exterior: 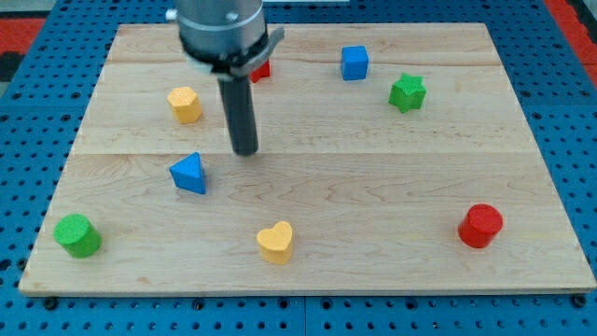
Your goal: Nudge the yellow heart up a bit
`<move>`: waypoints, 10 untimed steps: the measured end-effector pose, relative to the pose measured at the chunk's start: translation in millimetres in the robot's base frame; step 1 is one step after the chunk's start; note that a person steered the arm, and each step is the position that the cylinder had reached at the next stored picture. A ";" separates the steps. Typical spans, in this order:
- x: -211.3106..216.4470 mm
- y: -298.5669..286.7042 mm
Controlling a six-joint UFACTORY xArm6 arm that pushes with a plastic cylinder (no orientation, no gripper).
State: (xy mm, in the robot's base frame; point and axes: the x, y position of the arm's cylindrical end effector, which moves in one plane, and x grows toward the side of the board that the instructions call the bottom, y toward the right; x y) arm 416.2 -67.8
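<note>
- yellow heart (275, 242) sits near the view's bottom edge of the tabletop (373, 177), a bit left of centre; lies flat, lobes toward the view's top and slightly left, point toward the view's bottom and slightly right – long axis runs roughly on that diagonal, though the tilt is slight
- no claw on this arm, so nothing to call spread or pinched; only a dark rod, my tip (244, 152) resting on the wood, well above the heart in the view and slightly to its left, apart from every block
- tabletop is a pale wooden board w/ visible plank seams running left-right; it lies on a blue perforated panel (28, 140), and red perforated patches (23, 28) show at the view's top corners
- nearest to tip: blue triangle (189, 174) just to the view's left & slightly lower, not touching
- yellow hexagon-ish block (186, 104) further up-left of the tip
- red block (260, 68) at the view's top, mostly hidden behind the arm's grey housing – shape can't be made out
- blue cube (354, 63) and green star-shaped block (407, 92) at top right, near each other but apart
- red cylinder (480, 226) at lower right, green cylinder (76, 234) at lower left, both well away from the heart
- bare wood between the tip and the heart – no block on that line
</note>
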 end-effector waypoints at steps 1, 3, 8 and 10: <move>-24.2 -20.7; -46.6 -92.4; 176.3 46.2; 202.1 -26.2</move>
State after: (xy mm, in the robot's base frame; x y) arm 618.3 -94.0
